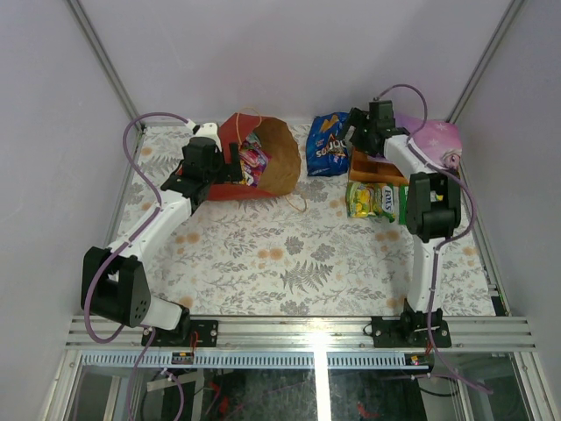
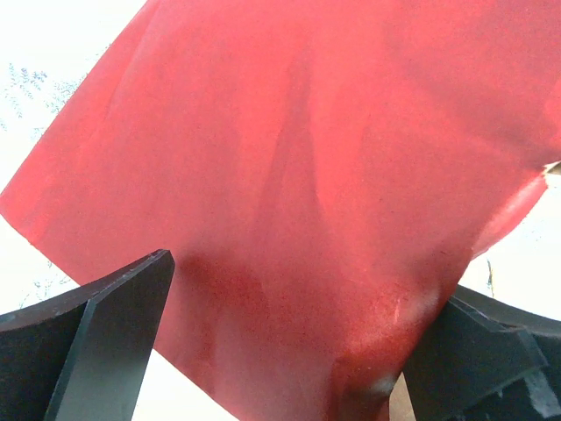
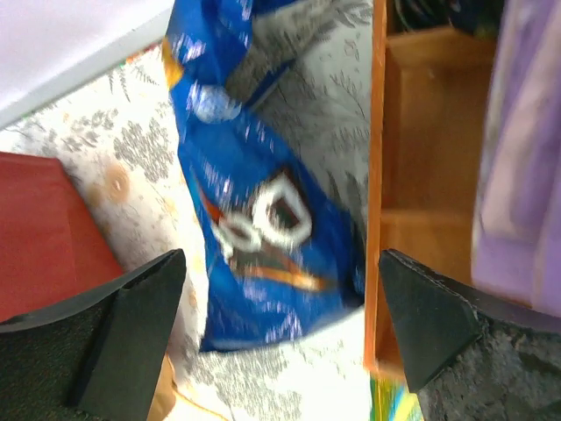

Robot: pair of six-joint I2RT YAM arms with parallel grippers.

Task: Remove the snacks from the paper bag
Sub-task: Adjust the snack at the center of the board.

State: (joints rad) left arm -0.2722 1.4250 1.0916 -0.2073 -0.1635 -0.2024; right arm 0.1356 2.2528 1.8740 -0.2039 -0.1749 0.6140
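Right hand [image 3: 280, 259] stood spread above blue Doritos chip bag [image 3: 254, 219], left hand [image 2: 311, 276] stood spread wide, red paper bag [image 2: 289, 149] between its tips.

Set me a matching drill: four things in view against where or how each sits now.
1 paper bag
2 blue chip bag
3 yellow-green pack
4 left claw

A between paper bag and orange tray
B lying on its side, packets inside
C open, straddling red paper
D on the table, tray's near side

Pairs: 1-B, 2-A, 3-D, 4-C
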